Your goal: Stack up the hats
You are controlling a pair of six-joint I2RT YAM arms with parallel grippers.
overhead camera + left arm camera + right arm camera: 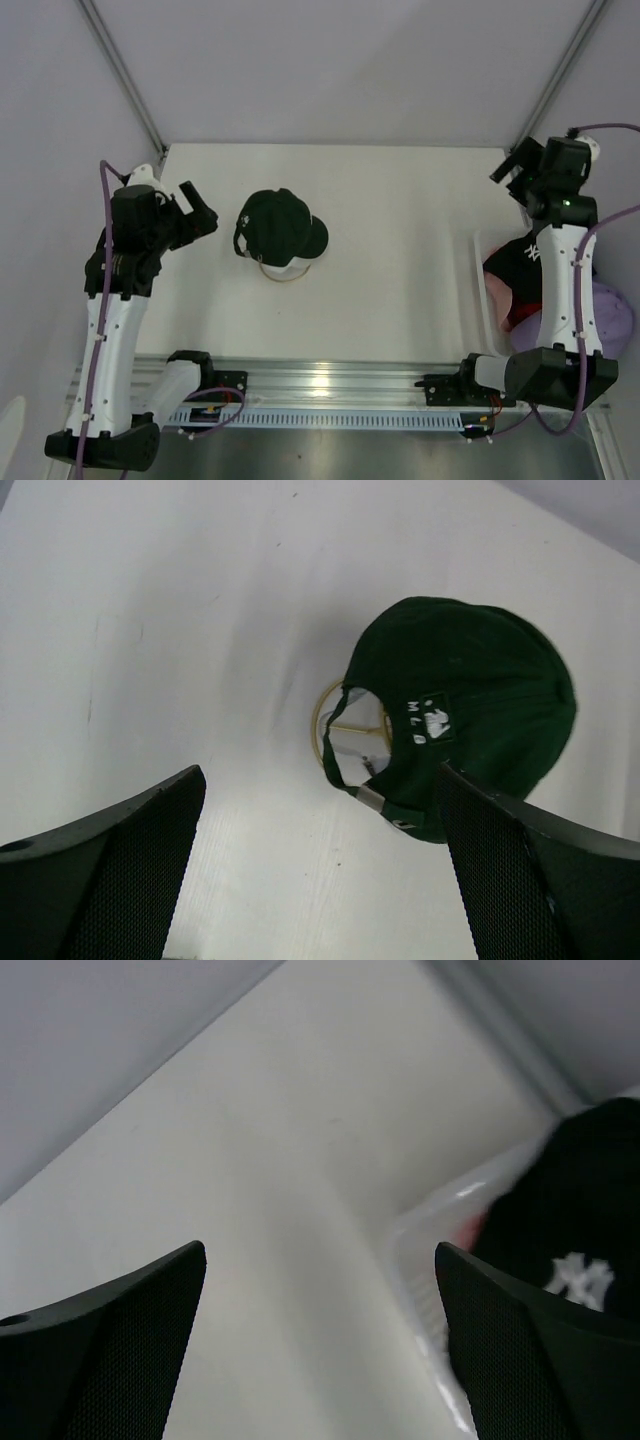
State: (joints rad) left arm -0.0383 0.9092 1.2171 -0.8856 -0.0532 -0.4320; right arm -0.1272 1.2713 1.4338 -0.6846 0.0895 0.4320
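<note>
Basket [482, 300] at 3 o'clock holds black cap [512, 262]; other hats [612, 318] partly hidden behind right arm [560, 290]. Spread wide, empty: left gripper [198, 208], right gripper [515, 165].

I count five caps in all. One dark green cap [280, 225] is toward nine o'clock on the single desk [400, 200]. Four are at three o'clock: one black cap [515, 262] with a white logo, one pink cap [496, 295], one red cap [512, 320] and one lavender cap [614, 318]. There is one gold wire stand [283, 273] and one white basket [478, 245]. My claws number two: left claw [200, 207] and right claw [512, 163].
</note>
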